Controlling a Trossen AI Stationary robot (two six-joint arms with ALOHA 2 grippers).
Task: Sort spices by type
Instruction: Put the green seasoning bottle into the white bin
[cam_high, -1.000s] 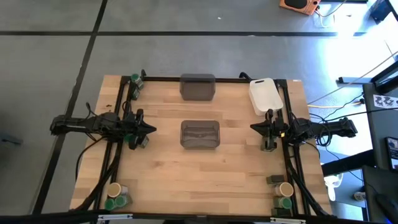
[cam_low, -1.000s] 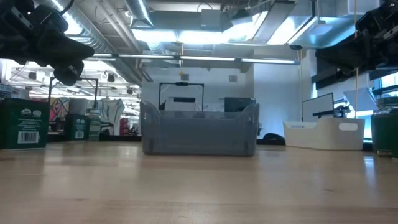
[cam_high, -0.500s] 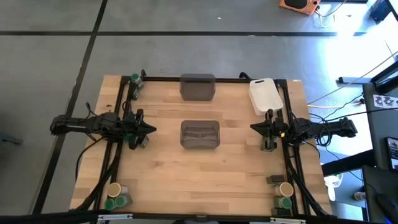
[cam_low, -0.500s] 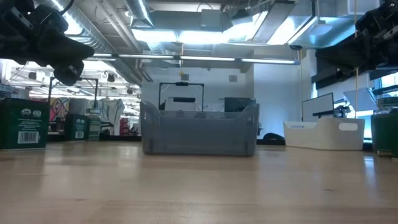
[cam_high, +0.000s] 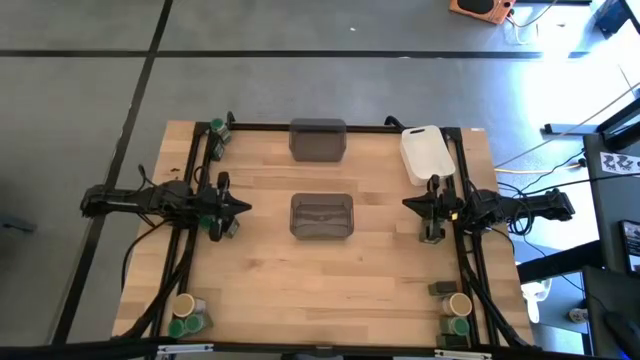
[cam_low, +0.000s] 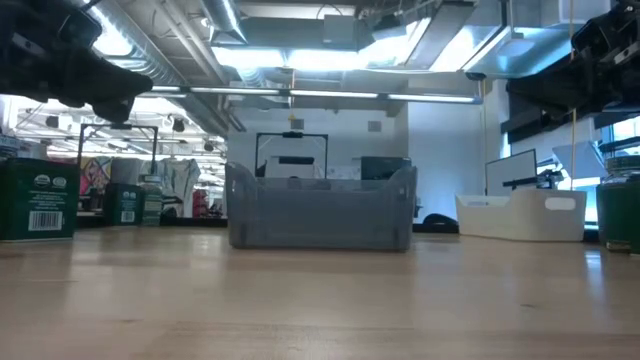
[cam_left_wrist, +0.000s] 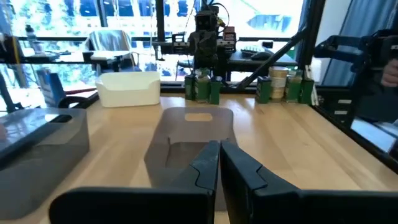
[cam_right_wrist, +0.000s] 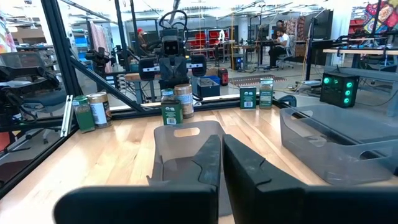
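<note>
My left gripper (cam_high: 240, 208) hovers shut over the table's left side and points at the middle grey bin (cam_high: 321, 216). Its fingers (cam_left_wrist: 219, 163) hold nothing. My right gripper (cam_high: 408, 205) faces it from the right side, also shut and holding nothing (cam_right_wrist: 221, 158). The spices stand on their bases in small groups. Green- and tan-lidded jars (cam_high: 186, 315) are at the near left corner and jars (cam_high: 455, 310) with a dark tin at the near right. More stand at the far left (cam_high: 215, 135), under the left arm (cam_high: 222, 226) and under the right arm (cam_high: 432, 232).
A second grey bin (cam_high: 318, 139) stands at the far edge, and a white tray (cam_high: 423, 152) at the far right. A black frame (cam_high: 200, 170) runs along the table's sides. Bare wood lies near the front edge (cam_high: 320, 290). A green tin (cam_low: 38, 200) shows at left in the low view.
My left gripper has rolled about the line it points along while staying in place and shut. The right arm and all spices have kept still.
</note>
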